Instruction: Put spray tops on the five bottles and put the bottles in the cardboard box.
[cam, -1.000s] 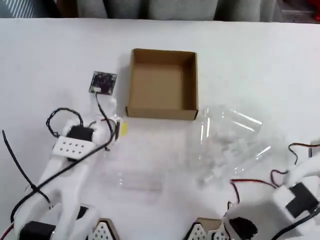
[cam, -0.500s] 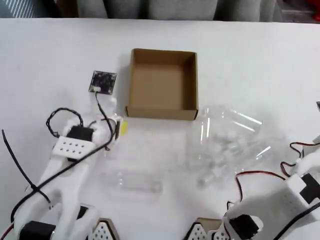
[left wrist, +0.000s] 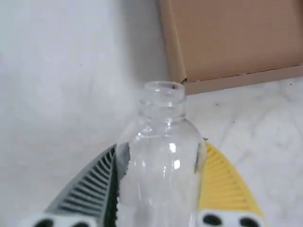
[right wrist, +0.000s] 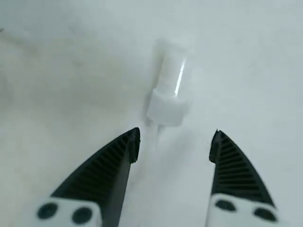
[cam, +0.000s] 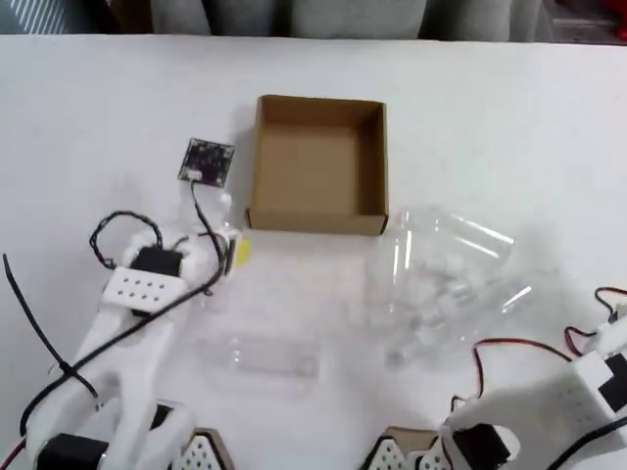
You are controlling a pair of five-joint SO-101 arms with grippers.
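Bottle, open neck, no top yet, clamped between the left gripper fingers. It sits at roughly 7 o'clock of the cardboard box, neck toward the box's near corner. Right gripper has its jaws spread wide over a spray top lying loose on the table, just past the fingertips, untouched. Risks: the top is small and round and likely skids or rolls if one finger lands first; pinching the thin tube instead of the collar would leave it crooked. The slick bottle may twist during capping.
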